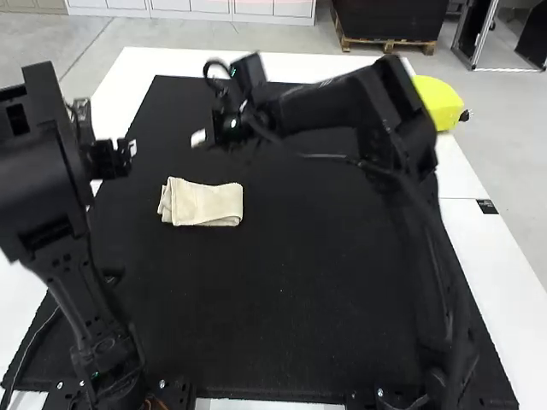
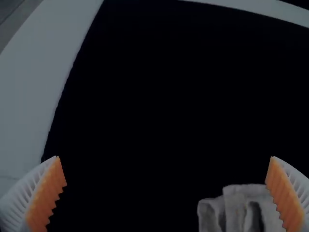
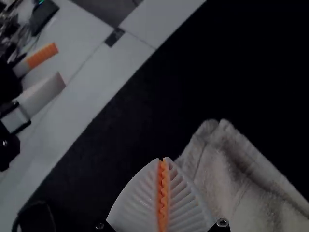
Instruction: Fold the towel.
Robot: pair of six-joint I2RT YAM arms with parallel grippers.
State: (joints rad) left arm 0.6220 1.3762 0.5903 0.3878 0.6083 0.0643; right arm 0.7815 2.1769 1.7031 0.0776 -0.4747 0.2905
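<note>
1 black mat (image 1: 291, 299) lies on 1 white table (image 1: 483, 235), 1 yellow object (image 1: 439, 101) alongside.

No lettering or numbers are showing legibly. A small dark label (image 1: 486, 207) is lying on the white table (image 1: 491, 256), its marks appearing too small to read, while faint pale print is blurring on the right arm (image 1: 342, 102).
</note>
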